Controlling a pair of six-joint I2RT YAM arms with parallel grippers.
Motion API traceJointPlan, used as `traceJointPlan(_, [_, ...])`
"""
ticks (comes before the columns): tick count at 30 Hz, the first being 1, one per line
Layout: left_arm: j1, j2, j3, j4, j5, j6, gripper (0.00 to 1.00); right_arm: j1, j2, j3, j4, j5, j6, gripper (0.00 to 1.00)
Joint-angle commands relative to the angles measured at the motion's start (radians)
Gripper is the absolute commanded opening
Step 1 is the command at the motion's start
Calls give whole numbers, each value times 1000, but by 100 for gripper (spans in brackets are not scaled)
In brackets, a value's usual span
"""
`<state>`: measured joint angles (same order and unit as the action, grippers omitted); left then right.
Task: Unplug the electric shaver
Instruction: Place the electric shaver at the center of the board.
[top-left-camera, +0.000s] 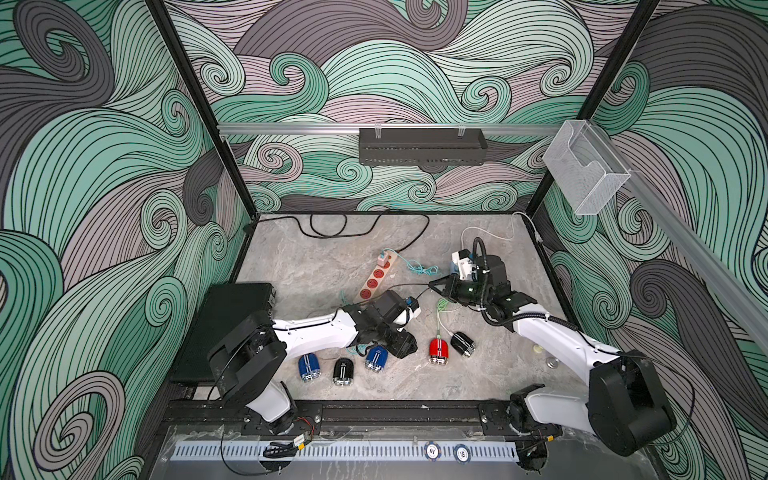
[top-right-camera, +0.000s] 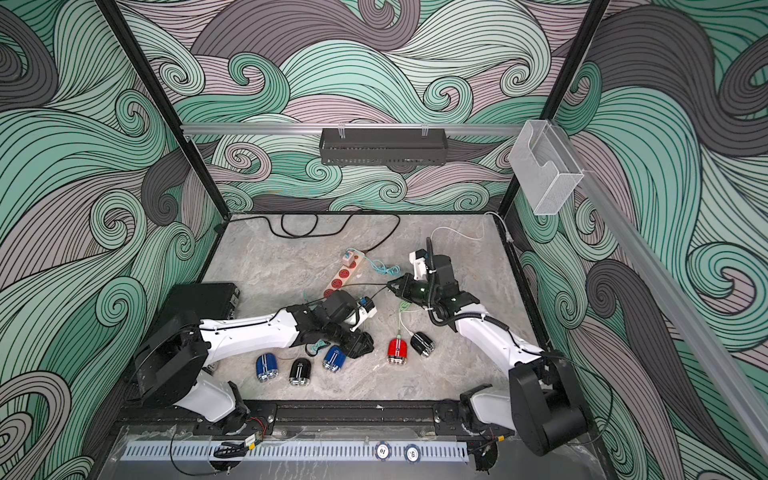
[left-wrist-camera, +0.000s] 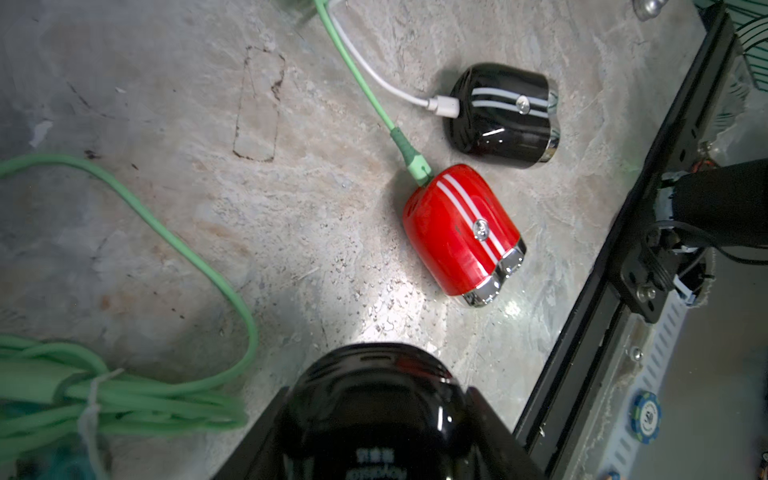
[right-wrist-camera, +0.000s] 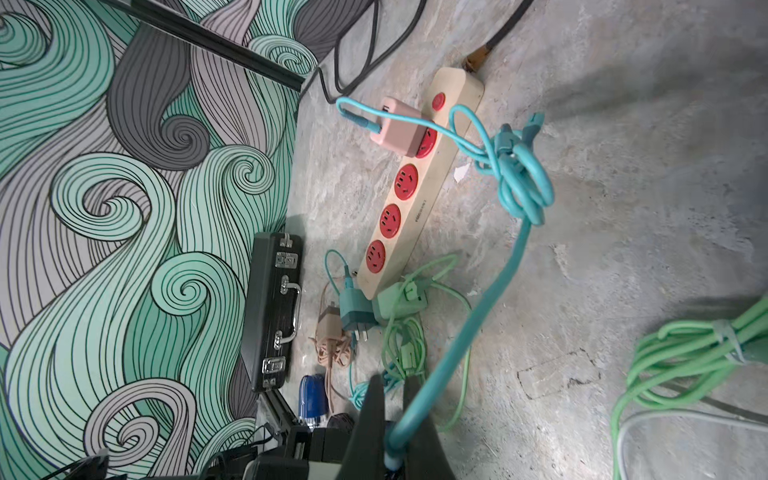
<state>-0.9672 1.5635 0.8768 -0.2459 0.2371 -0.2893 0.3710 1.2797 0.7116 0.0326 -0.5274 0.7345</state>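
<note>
My left gripper (left-wrist-camera: 378, 409) is shut on a glossy black electric shaver (left-wrist-camera: 374, 374), low over the table (top-left-camera: 405, 345). No cable shows in the shaver's far end. My right gripper (right-wrist-camera: 394, 399) is shut on the plug end of a teal cable (right-wrist-camera: 490, 291) and is held off to the right of the left one (top-left-camera: 434, 286). That cable runs through a knotted bundle (right-wrist-camera: 515, 174) to a pink charger (right-wrist-camera: 399, 124) plugged into the cream power strip (right-wrist-camera: 415, 208) with red sockets.
A red shaver (left-wrist-camera: 457, 232) has a green cable (left-wrist-camera: 353, 66) plugged in. A black one (left-wrist-camera: 505, 114) beside it has a white cable. Two blue shavers (top-left-camera: 308, 368) (top-left-camera: 376, 358) and a black one (top-left-camera: 343, 371) lie near the front. A black case (top-left-camera: 224, 328) sits at left. Loose chargers (right-wrist-camera: 374, 307) lie by the strip.
</note>
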Motion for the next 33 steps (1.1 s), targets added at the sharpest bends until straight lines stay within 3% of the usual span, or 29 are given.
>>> traceJointPlan(1, [-47,42,54,-96,-111,-96,15,-3,-14,-4,-26,-24,-37,2])
traceJointPlan(12, [-146,156,122,-194,-239,-154,21,-2,1,-27,-27,-67,-58,3])
traceJointPlan(21, [-147,109,145,-211,-268,-147,70,14,9,-43,3,-107,-58,4])
traceJointPlan(25, [-123,43,152,-219,-245,-117,82,31,19,-37,22,-130,-60,4])
traceJointPlan(33, [64,-97,175,-276,-150,-77,79,123,86,7,64,-146,-63,4])
